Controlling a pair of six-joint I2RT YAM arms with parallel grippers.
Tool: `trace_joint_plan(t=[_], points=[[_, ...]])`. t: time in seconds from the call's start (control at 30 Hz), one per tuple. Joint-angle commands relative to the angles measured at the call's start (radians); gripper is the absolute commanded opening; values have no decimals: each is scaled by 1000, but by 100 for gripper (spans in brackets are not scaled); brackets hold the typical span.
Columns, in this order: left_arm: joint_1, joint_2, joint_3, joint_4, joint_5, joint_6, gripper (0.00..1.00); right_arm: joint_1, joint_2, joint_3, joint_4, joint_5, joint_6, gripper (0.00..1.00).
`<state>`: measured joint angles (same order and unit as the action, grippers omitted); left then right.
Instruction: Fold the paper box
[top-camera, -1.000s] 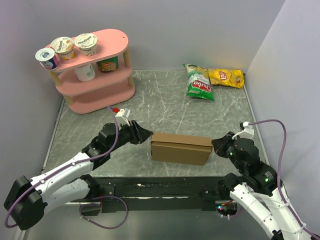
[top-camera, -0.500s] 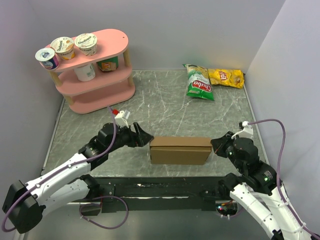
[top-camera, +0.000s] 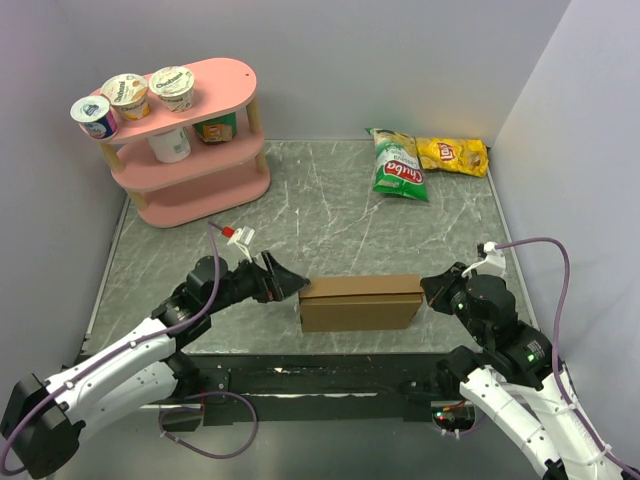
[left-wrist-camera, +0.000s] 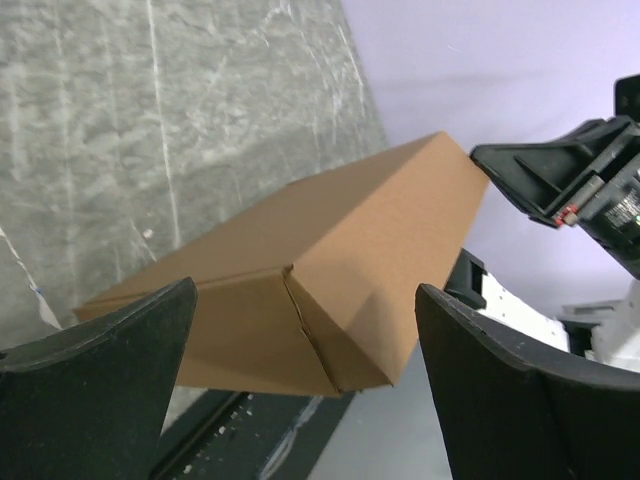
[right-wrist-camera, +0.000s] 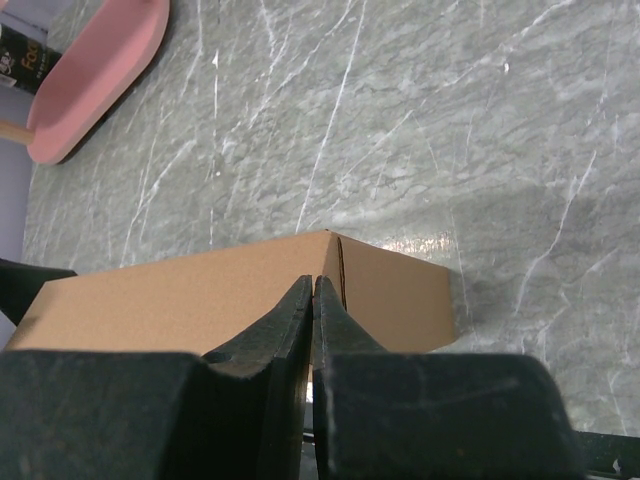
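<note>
Box (top-camera: 360, 303) lies on table (top-camera: 330, 210). Left tool (top-camera: 287, 279): open, facing the box's left end. Right tool (top-camera: 430, 289): closed, tips at the box's right end.

Right gripper (right-wrist-camera: 314, 292) at lower centre, fingers pressed together, tips meeting the top edge of the paper box (right-wrist-camera: 180, 295). Pink shelf (right-wrist-camera: 95, 80) at upper left on the marble table (right-wrist-camera: 450, 130).

Left hand (top-camera: 291, 283) gapes wide; right hand (top-camera: 428, 288) is pinched closed.
</note>
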<state>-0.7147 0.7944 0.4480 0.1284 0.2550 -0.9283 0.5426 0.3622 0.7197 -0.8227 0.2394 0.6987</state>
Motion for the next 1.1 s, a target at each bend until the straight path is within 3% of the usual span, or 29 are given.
trace_joint_plan(t=[0.0, 0.27, 0.5, 0.63, 1.07], points=[[-3, -34, -28, 47, 62, -72, 96, 5, 18, -25, -96, -18, -10, 9], [-3, -26, -66, 51, 99, -95, 84, 5, 24, -26, -92, -20, -13, 9], [-28, 2, -98, 62, 124, -104, 57, 5, 23, -26, -93, -18, -11, 9], [-38, -1, -111, 31, 121, -92, 48, 5, 23, -26, -93, -17, -11, 9], [-83, 74, -155, -28, 69, -37, 33, 3, 21, -26, -96, -17, -7, 11]])
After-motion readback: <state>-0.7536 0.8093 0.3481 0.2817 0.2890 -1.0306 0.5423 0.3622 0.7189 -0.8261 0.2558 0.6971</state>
